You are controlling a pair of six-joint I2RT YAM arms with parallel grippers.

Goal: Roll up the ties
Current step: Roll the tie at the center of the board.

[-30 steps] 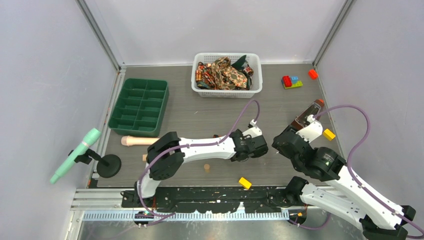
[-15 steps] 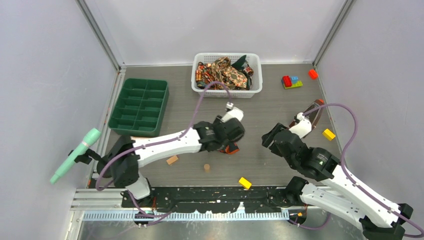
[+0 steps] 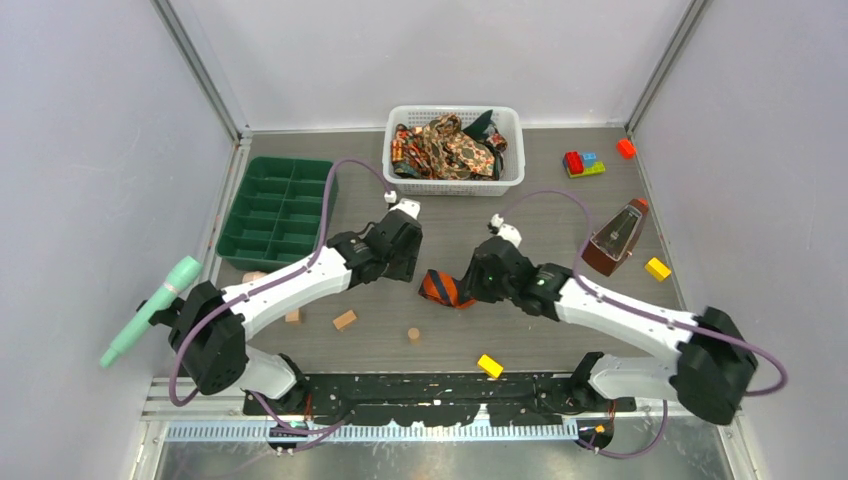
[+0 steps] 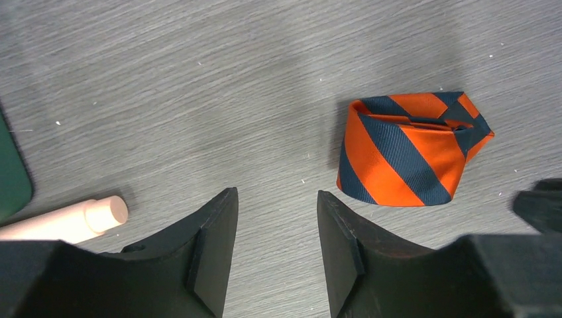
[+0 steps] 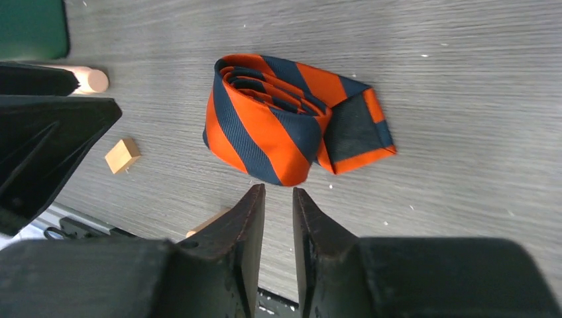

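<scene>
An orange-and-dark striped tie [image 3: 445, 289] lies rolled up on the table, its pointed end sticking out. It also shows in the left wrist view [image 4: 411, 149] and the right wrist view [image 5: 265, 129]. My left gripper [image 3: 405, 258] [image 4: 275, 195] is open and empty, just left of the roll. My right gripper [image 3: 468, 290] [image 5: 278, 191] is empty, its jaws nearly together with a thin gap, tips just short of the roll. Brown-gold paisley ties [image 3: 450, 148] and a dark green tie [image 3: 482, 122] lie heaped in the white basket [image 3: 510, 178].
A green compartment tray [image 3: 280, 212] stands at the left. A peach cylinder [image 4: 73, 222] and small wooden blocks [image 3: 345, 320] lie near it. A metronome [image 3: 615, 240], yellow blocks [image 3: 657, 268] and toy bricks [image 3: 583, 162] are at the right. A mint handle on a stand [image 3: 150, 312] is far left.
My left arm has drawn back to the left off the tie, uncovering the roll. My right arm has swung left from the metronome to the tie.
</scene>
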